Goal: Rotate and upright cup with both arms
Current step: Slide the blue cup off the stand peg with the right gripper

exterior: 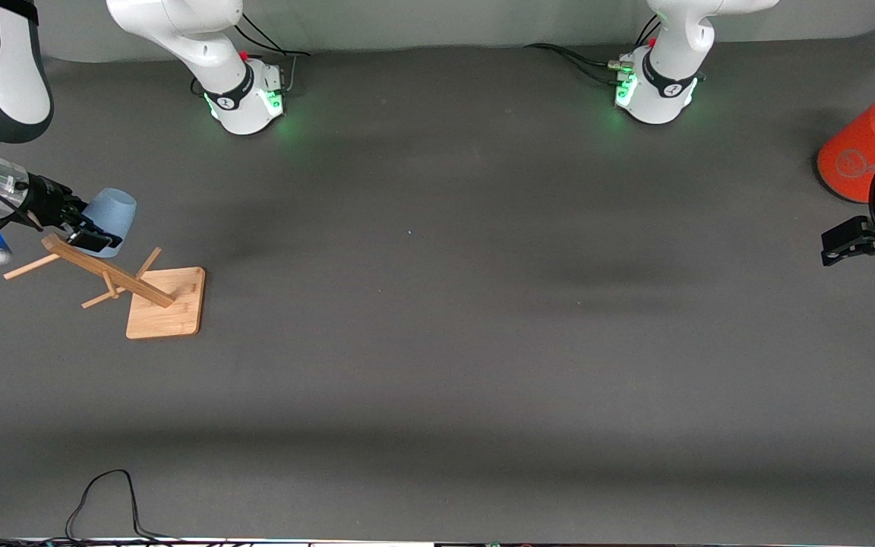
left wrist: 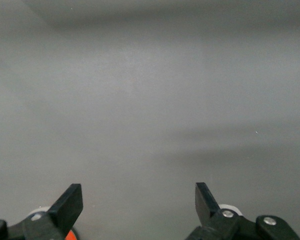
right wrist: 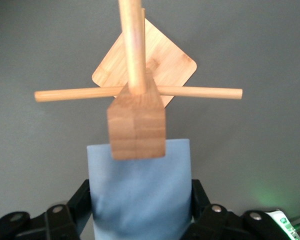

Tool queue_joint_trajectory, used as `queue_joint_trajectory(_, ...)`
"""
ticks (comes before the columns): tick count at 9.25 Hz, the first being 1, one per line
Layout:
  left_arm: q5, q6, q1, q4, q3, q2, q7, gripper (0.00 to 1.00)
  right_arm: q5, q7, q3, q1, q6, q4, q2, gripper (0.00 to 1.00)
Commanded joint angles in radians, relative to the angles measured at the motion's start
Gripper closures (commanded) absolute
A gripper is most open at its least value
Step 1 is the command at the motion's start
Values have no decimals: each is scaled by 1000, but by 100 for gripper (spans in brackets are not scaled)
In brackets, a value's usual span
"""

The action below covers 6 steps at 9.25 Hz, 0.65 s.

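The pale blue cup (exterior: pixel 114 212) is up in the air beside the top of the wooden rack's post (exterior: pixel 96 266), toward the right arm's end of the table. My right gripper (exterior: pixel 94 228) is shut on it, one black finger on each side of its wall. In the right wrist view the cup (right wrist: pixel 140 195) fills the space between the fingers (right wrist: pixel 81 200), and the post's top (right wrist: pixel 136 132) hides part of it. I cannot tell whether the cup rests on a peg. My left gripper (exterior: pixel 838 248) waits open and holds nothing, high beside the orange cylinder; the left wrist view shows its fingertips (left wrist: pixel 70 202) wide apart over bare mat.
The rack stands on a square wooden base (exterior: pixel 168 308) with thin pegs (exterior: pixel 31 267) sticking out sideways. A large orange cylinder (exterior: pixel 863 152) with a grey top stands at the left arm's end of the table. A black cable (exterior: pixel 103 490) loops at the table edge nearest the front camera.
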State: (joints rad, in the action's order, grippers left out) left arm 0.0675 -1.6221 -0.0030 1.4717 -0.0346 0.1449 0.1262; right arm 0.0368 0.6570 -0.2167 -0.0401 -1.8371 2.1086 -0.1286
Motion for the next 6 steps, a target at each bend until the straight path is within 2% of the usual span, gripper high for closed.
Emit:
queue_joint_trajectory(1,2,19,1,-22,-1,7,4,0,14,29,-1,-36,60,-9,-63,49)
queue_joint_trajectory(4,2,19,0,-22,-1,7,4,0,14,180,0,-122,165,-9,-169,49)
queue_joint_trajectory(6,2,19,0,-22,-1,8,4,0,14,326,0,-217,225,-9,-218,49)
